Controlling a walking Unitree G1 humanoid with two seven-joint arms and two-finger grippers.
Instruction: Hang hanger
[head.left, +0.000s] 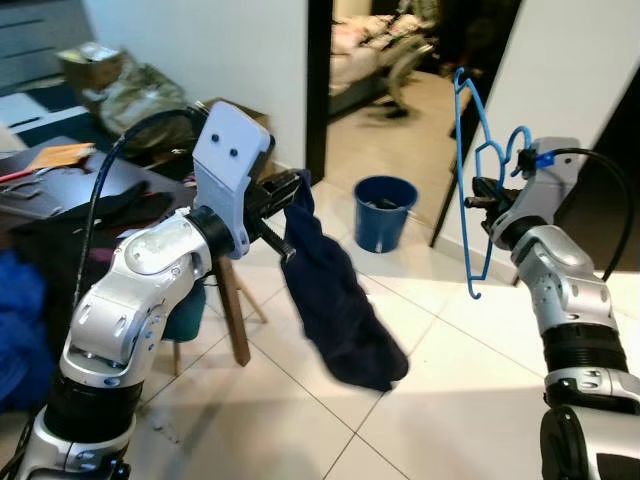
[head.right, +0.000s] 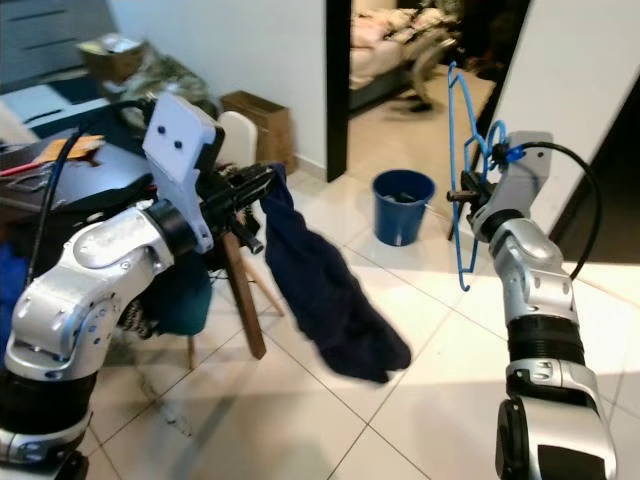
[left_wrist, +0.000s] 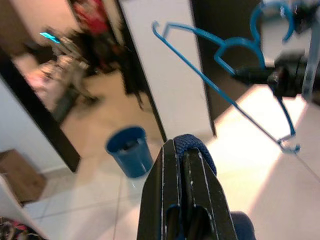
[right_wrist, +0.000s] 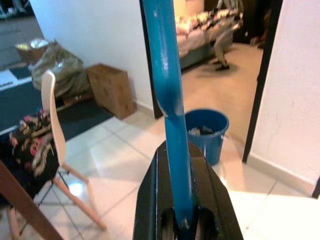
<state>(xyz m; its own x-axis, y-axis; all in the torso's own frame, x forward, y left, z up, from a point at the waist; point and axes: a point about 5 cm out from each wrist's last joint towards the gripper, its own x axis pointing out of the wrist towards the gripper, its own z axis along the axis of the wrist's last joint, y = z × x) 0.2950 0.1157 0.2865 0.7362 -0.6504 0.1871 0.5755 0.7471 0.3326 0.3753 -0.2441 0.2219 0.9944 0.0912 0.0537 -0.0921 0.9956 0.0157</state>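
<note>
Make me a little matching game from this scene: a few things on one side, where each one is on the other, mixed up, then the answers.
Things:
1. blue hanger
2. dark garment
3. blue bucket
4. cardboard box

Places:
A. standing on the tiled floor near the doorway
B. hanging from the left gripper
C. against the white wall, behind the chair
D. held up in the right gripper

Pairs: 1-D, 2-B, 3-A, 4-C
</note>
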